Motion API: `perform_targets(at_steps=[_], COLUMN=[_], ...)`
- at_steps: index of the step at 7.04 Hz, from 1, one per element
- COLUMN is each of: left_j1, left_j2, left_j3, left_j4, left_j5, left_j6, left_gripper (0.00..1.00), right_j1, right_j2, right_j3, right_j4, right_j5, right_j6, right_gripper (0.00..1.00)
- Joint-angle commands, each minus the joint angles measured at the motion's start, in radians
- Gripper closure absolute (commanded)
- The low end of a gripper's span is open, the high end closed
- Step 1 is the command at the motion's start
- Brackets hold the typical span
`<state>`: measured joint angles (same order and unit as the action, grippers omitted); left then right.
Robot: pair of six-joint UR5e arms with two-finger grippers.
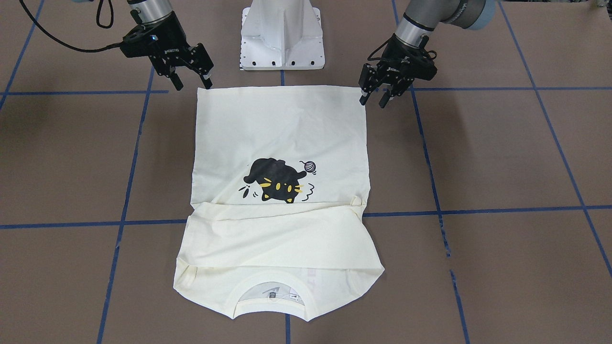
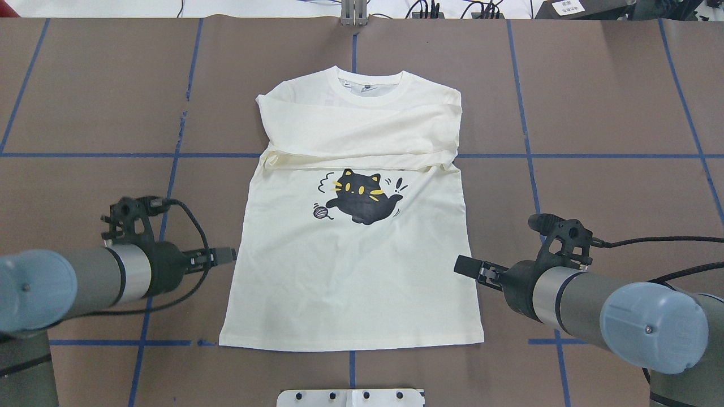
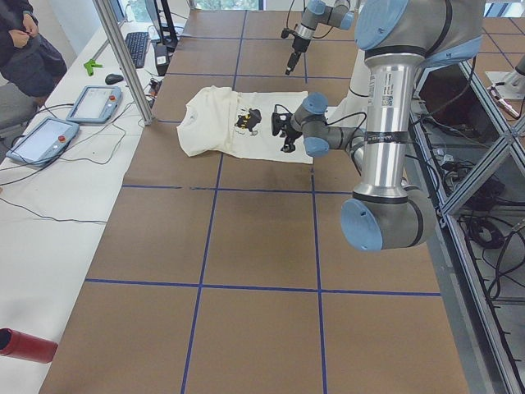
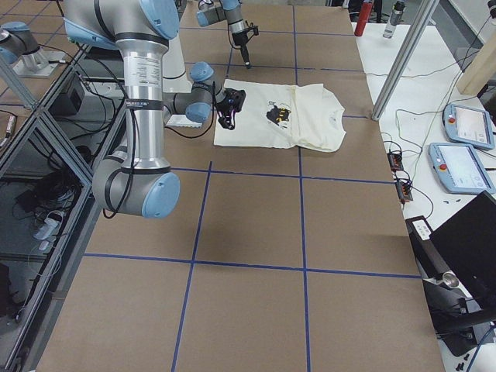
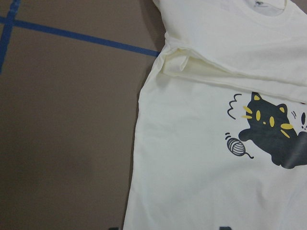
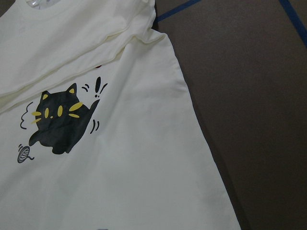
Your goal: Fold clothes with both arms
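as the front-facing camera has it: the shirt (image 1: 282, 124) lies flat and print-up on the brown table (image 1: 502, 157). its sleeves (image 1: 282, 239) are folded across the chest on the collar (image 1: 272, 292) side of the cat print (image 1: 275, 180), so the sides look squared off for a lengthwise fold.
hem: the hem (image 1: 282, 87) runs straight on the robot's side of the cat print, with both corners exposed.
left gripper: the left gripper (image 1: 374, 99) hangs just off one hem corner, fingers spread and holding nothing, probably lined up to take that corner.
right gripper: the right gripper (image 1: 192, 82) is mirrored at the other hem corner, fingers likewise apart and empty.
overhead view: both grippers flank the shirt on the hem side of the cat print, just beside the cloth edges. i cannot tell if either touches.
side views: the arms reach low over the table, too small to read the fingers.
left wrist view: it looks along one side edge past the cat print to the sleeve fold.
right wrist view: it shows the opposite edge, taken the same way.
judgement: the matched stance suits lifting both corners together, so the hem travels over the cat print without skewing.
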<state>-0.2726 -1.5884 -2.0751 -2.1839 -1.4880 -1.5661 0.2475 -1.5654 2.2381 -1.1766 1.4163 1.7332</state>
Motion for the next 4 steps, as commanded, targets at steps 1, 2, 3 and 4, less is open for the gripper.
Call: perform_targets(at_steps=[1,2,3,4], left_j1=[0.116,0.122,0.128,0.135], left_j2=[0.030,0.030,0.030,0.028], left_j3=[0.006,0.007,0.015,0.018], left_j4=[0.041,0.042,0.049,0.049], left_j5=[0.075,0.078,0.077,0.077], left_j6=[-0.071,-0.071,-0.071,-0.078], left_gripper=[0.36,0.41,0.46,0.48], right_j1=[-0.005,-0.005,-0.005,-0.005], right_j2=[-0.004,-0.004,-0.004,-0.004], right_j3=[0.000,-0.002,-0.002,-0.002], right_j4=[0.000,0.000,0.000,0.000], right_j5=[-0.022,-0.026,-0.030,-0.030], right_j6=[0.012,0.012,0.012,0.012], right_gripper=[0.05,0.05,0.05,0.05])
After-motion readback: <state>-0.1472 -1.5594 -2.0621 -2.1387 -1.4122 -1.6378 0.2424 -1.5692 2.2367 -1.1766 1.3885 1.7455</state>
